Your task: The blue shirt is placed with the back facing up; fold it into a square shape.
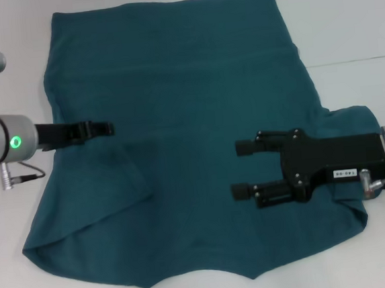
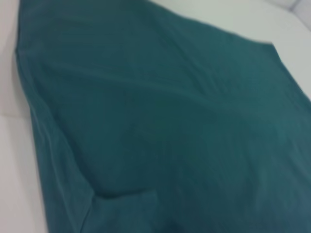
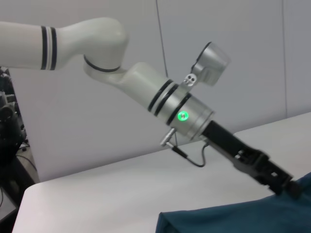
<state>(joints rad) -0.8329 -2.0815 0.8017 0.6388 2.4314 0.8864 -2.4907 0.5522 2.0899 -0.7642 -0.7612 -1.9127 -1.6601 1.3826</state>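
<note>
Blue shirt hem in frame

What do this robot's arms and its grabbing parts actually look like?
Each arm is a glossy white tube with black bands, ending in a silver metal wrist. The left gripper is slim, black and boxy, behind a glowing green ring light, with a thin grey cable and a silver camera pod beside it. The right gripper is a black block with a small white label and two rubber-tipped jaws.

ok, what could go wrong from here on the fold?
1. The shirt already has a loose fold at its near left corner; folding over it may bake in a skewed edge.
2. The open right gripper hovers mid-cloth, so closing there would grip only air.
3. The left gripper is at the left edge; uneven pulls could skew the square.
</note>
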